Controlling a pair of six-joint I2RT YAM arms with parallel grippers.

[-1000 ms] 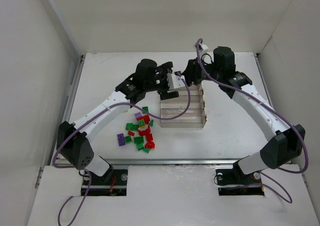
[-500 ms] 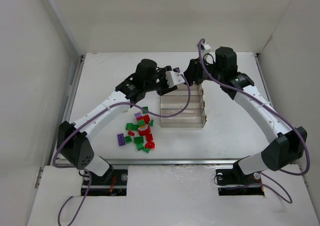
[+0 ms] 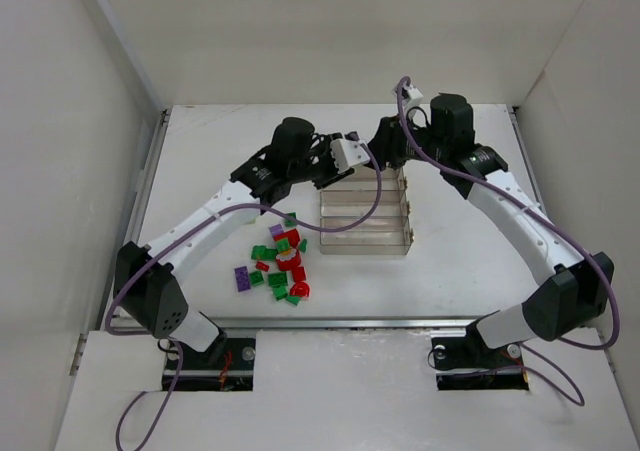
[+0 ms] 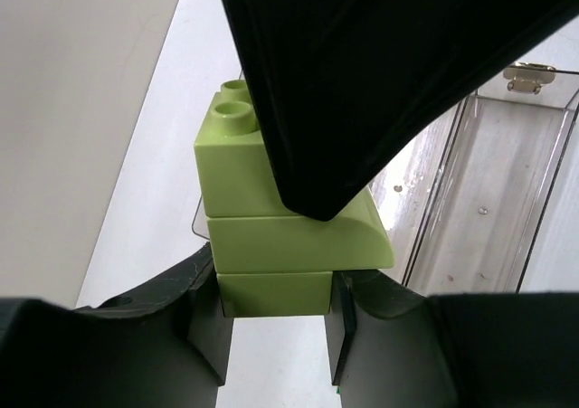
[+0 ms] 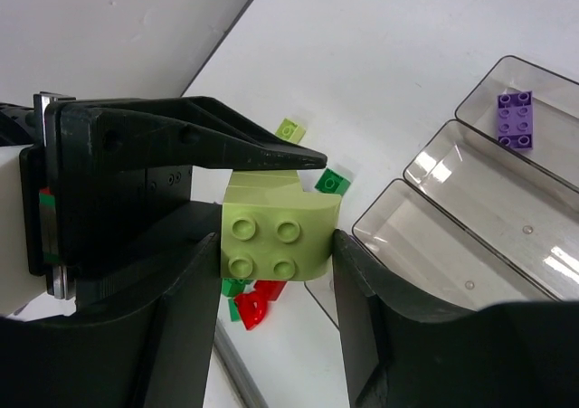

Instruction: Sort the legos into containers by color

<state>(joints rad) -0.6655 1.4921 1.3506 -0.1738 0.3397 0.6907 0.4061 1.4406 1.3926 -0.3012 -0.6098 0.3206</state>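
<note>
Just beside the far left corner of the tray [image 3: 365,246], lifted off the table [image 3: 460,271]: a stack of lime-green legos [image 4: 289,236], caught from two sides at once. Pinched at its lowest brick by the left gripper [image 4: 273,327], fingers [image 4: 206,336] pressed against both flanks. Pinched as well by the right gripper [image 5: 276,263], fingers [image 5: 362,317] tight on either side of the rounded piece with four studs turned toward that wrist camera. Seen from the left wrist, white tabletop under the stack and the tray's end wall just to its right. Inside the tray, in the outermost compartment visible from the right wrist: one purple brick [image 5: 516,118], lying flat, studs up. Near the tray's left end, toward the arm bases: the loose pile [image 3: 280,261] of dark green, red, purple and lime bricks, scattered on the table.
</note>
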